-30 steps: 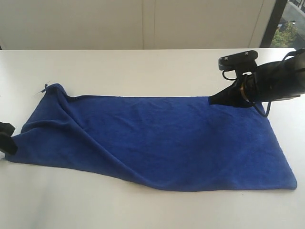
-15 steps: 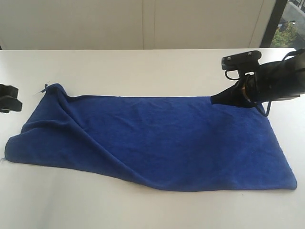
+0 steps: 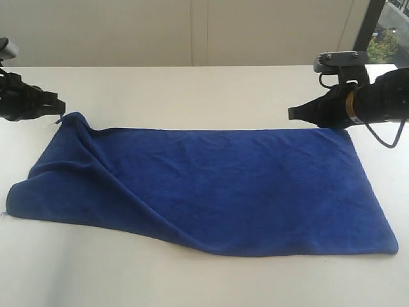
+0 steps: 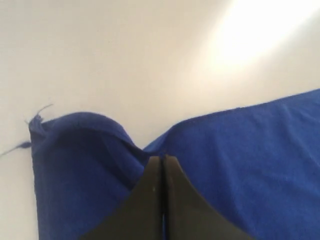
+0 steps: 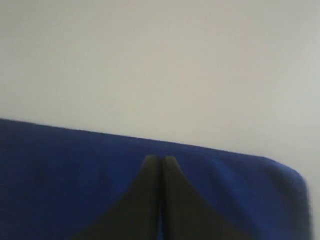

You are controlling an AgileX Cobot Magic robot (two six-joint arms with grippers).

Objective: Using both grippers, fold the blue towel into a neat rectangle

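The blue towel [image 3: 211,185] lies spread lengthwise on the white table [image 3: 192,89], with a raised fold running from its far left corner toward the front edge. My left gripper [image 3: 59,107] is shut on that rumpled far left corner. In the left wrist view its tips [image 4: 161,158] close on the towel [image 4: 250,165] with cloth between them. My right gripper [image 3: 291,114] is shut and hovers just behind the towel's far edge, near the far right corner. In the right wrist view its tips [image 5: 160,159] are pressed together above the towel [image 5: 60,170], holding nothing.
A loose thread [image 4: 15,148] sticks out from the towel's far left corner. A pale wall [image 3: 192,32] rises behind the table, with a window [image 3: 383,32] at the far right. The table's front edge is out of frame.
The left gripper swung from the towel's front left corner to its far left corner and shut. The right gripper rose a little, near the towel's far right corner.
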